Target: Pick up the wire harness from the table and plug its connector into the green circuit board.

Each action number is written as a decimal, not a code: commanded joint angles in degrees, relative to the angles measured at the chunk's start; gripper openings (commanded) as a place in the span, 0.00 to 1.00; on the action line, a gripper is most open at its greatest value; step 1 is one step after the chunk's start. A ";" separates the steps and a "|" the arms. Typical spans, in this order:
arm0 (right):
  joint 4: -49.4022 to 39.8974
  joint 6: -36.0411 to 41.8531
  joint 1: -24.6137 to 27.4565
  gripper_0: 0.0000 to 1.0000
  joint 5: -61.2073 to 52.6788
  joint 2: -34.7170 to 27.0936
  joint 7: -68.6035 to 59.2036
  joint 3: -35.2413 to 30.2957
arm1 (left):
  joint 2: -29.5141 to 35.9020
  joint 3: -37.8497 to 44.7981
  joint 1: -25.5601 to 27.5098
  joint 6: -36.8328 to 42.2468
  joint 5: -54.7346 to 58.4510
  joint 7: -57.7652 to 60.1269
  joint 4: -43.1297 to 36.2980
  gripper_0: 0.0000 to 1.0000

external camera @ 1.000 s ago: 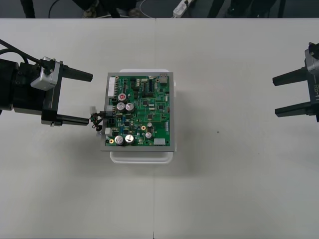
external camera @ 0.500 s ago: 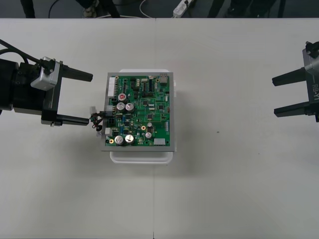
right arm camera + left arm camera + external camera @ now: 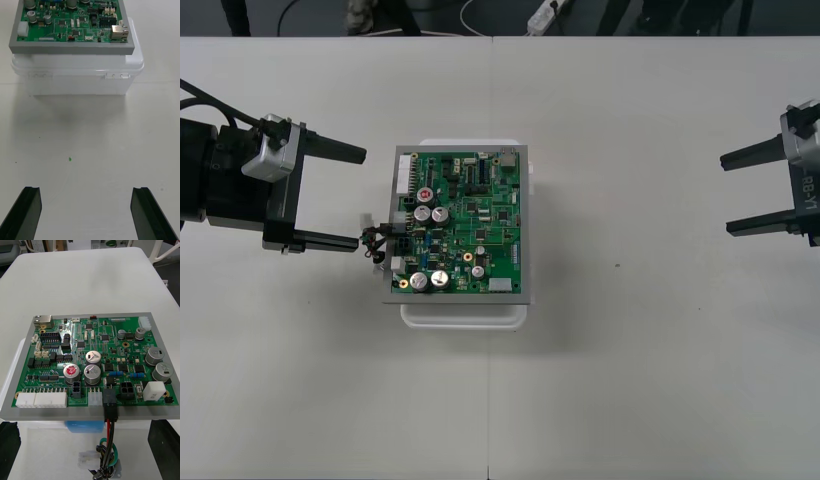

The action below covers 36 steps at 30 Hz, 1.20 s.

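Left wrist view showed the black plug (image 3: 110, 405) seated in the glossy green board (image 3: 93, 352), so the job looked done, with only backing off left. Thin red, black and green wires (image 3: 108, 435) drooped off its edge. My left gripper (image 3: 361, 198) stood wide beside them, holding nothing. My right gripper (image 3: 727, 195) waited wide, well apart.

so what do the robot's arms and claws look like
Left claw: boxy black body with a silver camera block on top, two long tapered black fingers, and black cables behind it. Right claw: the same black fingers on a grey body with white lettering.
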 commanded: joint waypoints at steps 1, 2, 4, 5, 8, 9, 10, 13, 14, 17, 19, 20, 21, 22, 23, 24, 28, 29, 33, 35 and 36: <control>-1.67 0.05 0.36 0.69 0.29 0.94 -0.29 -1.02 | 2.13 -0.49 -0.21 -1.84 0.91 -2.20 -0.44 1.00; -1.58 0.05 0.36 0.69 0.29 1.11 -0.47 -1.02 | 2.13 -0.49 -0.21 -1.84 0.91 -2.20 -0.44 1.00; -1.31 0.05 0.45 0.69 0.37 1.64 -0.55 -1.02 | 2.13 -0.49 -0.21 -1.84 0.91 -2.20 -0.44 1.00; -1.31 0.05 0.45 0.69 0.37 1.64 -0.55 -1.02 | 2.13 -0.49 -0.21 -1.84 0.91 -2.20 -0.44 1.00; -1.31 0.05 0.45 0.69 0.37 1.64 -0.55 -1.02 | 2.13 -0.49 -0.21 -1.84 0.91 -2.20 -0.44 1.00; -1.31 0.05 0.45 0.69 0.37 1.64 -0.55 -1.02 | 2.13 -0.49 -0.21 -1.84 0.91 -2.20 -0.44 1.00; -1.31 0.05 0.45 0.69 0.37 1.64 -0.55 -1.02 | 2.13 -0.49 -0.21 -1.84 0.91 -2.20 -0.44 1.00; -1.31 0.05 0.45 0.69 0.37 1.64 -0.55 -1.02 | 2.13 -0.49 -0.21 -1.84 0.91 -2.20 -0.44 1.00; -1.31 0.05 0.45 0.69 0.37 1.64 -0.55 -1.02 | 2.13 -0.49 -0.21 -1.84 0.91 -2.20 -0.44 1.00; -1.31 0.05 0.45 0.69 0.37 1.64 -0.55 -1.02 | 2.13 -0.49 -0.21 -1.84 0.91 -2.20 -0.44 1.00; -1.31 0.05 0.45 0.69 0.37 1.64 -0.55 -1.02 | 2.13 -0.49 -0.21 -1.84 0.91 -2.20 -0.44 1.00; -1.31 0.05 0.45 0.69 0.37 1.64 -0.55 -1.02 | 2.13 -0.49 -0.21 -1.84 0.91 -2.20 -0.44 1.00; -1.31 0.05 0.45 0.69 0.37 1.64 -0.55 -1.02 | 2.13 -0.49 -0.21 -1.84 0.91 -2.20 -0.44 1.00; -1.31 0.05 0.45 0.69 0.37 1.64 -0.55 -1.02 | 2.13 -0.49 -0.21 -1.84 0.91 -2.20 -0.44 1.00; -1.31 0.05 0.45 0.69 0.37 1.64 -0.55 -1.02 | 2.13 -0.49 -0.21 -1.84 0.91 -2.20 -0.44 1.00; -1.31 0.05 0.45 0.69 0.37 1.64 -0.55 -1.02 | 2.13 -0.49 -0.21 -1.84 0.91 -2.20 -0.44 1.00; -1.31 0.05 0.45 0.69 0.37 1.64 -0.55 -1.02 | 2.13 -0.49 -0.21 -1.84 0.91 -2.20 -0.44 1.00; -1.31 0.05 0.45 0.69 0.37 1.64 -0.55 -1.02 | 2.13 -0.49 -0.21 -1.84 0.91 -2.20 -0.44 1.00; -1.31 0.05 0.45 0.69 0.37 1.64 -0.55 -1.02 | 2.13 -0.49 -0.21 -1.84 0.91 -2.20 -0.44 1.00; -1.31 0.05 0.45 0.69 0.37 1.64 -0.55 -1.02 | 2.13 -0.49 -0.21 -1.84 0.91 -2.20 -0.44 1.00; -1.31 0.05 0.45 0.69 0.37 1.64 -0.55 -1.02 | 2.13 -0.49 -0.21 -1.84 0.91 -2.20 -0.44 1.00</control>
